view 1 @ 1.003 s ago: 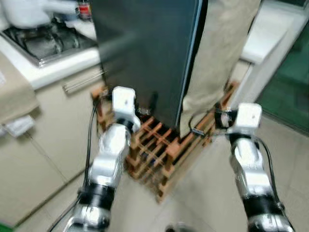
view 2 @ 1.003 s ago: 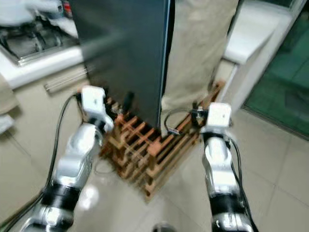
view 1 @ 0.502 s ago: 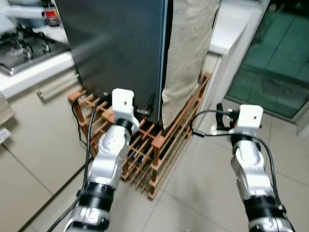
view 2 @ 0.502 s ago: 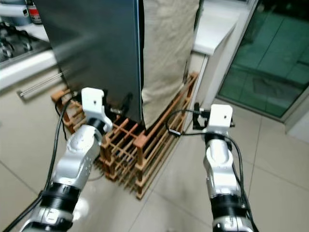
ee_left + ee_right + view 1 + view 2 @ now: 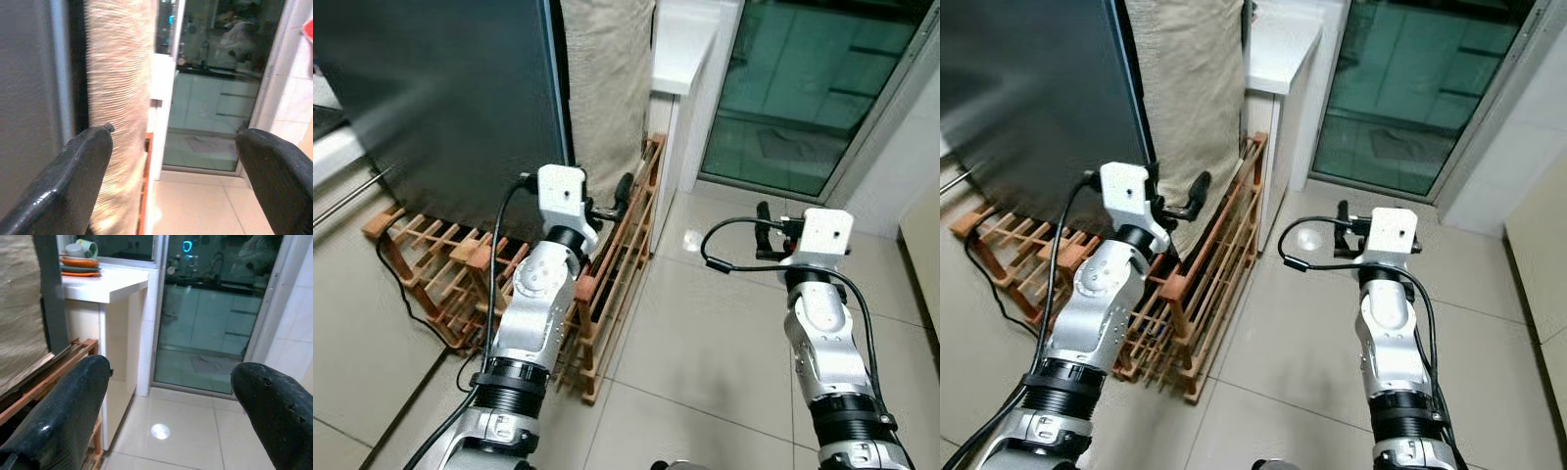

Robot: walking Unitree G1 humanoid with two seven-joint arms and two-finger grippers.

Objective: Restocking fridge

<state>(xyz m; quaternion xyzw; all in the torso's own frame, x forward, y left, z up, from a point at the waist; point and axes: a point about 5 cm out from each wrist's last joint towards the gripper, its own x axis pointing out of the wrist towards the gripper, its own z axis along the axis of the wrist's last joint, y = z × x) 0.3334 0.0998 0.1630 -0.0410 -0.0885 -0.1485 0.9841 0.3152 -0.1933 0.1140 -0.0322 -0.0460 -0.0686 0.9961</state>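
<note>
Standing before the dark fridge (image 5: 440,98), the robot holds both arms raised in the left eye view. The fridge fills the upper left; a beige cloth (image 5: 607,88) hangs down just beside its right edge. A wooden rack (image 5: 607,264) lies on the tiled floor (image 5: 705,352) at the fridge's foot and runs along under the cloth; what its slots hold cannot be made out. The left tool (image 5: 625,188) hovers over the rack's right rail, close to the cloth. The right tool (image 5: 763,225) hangs over bare floor, well apart from the rack. A white surface (image 5: 685,39) stands behind the cloth, and a glass door (image 5: 803,98) closes the far side. Open tile lies between the rack and the door.

The right eye view gives the same scene, with a black cable (image 5: 999,294) trailing on the floor beside the rack's left end.

In the left wrist view the left tool's fingers (image 5: 78,186) stand wide apart, released, grasping nothing; between them are the cloth, the fridge's edge and the glass door.

In the right wrist view the right tool's fingers (image 5: 63,416) are likewise spread and hold nothing. Plates (image 5: 80,267) with two cups (image 5: 83,247) on top sit near the white surface's far edge; whether the cups hold anything I cannot tell.
</note>
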